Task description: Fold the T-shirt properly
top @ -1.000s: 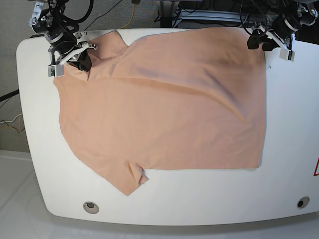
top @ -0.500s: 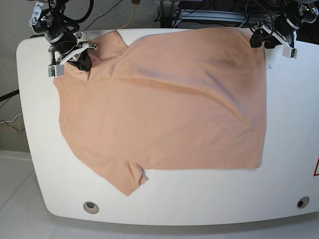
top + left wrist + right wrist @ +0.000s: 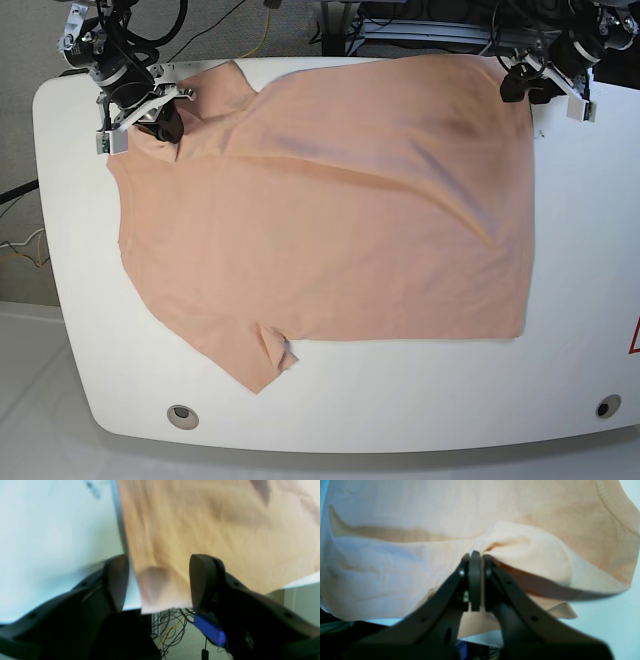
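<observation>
place: robot lab | signs: white table (image 3: 590, 250) with two mounted arms, loose cables (image 3: 172, 627) on floor, grey carpet (image 3: 30, 50)

From the base view I look almost straight down on the whole white table (image 3: 60, 200), far enough off to take in both arms at its back edge. My left wrist camera sits close behind its gripper (image 3: 158, 580), facing past the fingers at the T-shirt (image 3: 212, 530) corner on the table's back edge. My right wrist camera sits just as near behind its gripper (image 3: 475, 557), facing the cloth. All three views share the shirt.
</observation>
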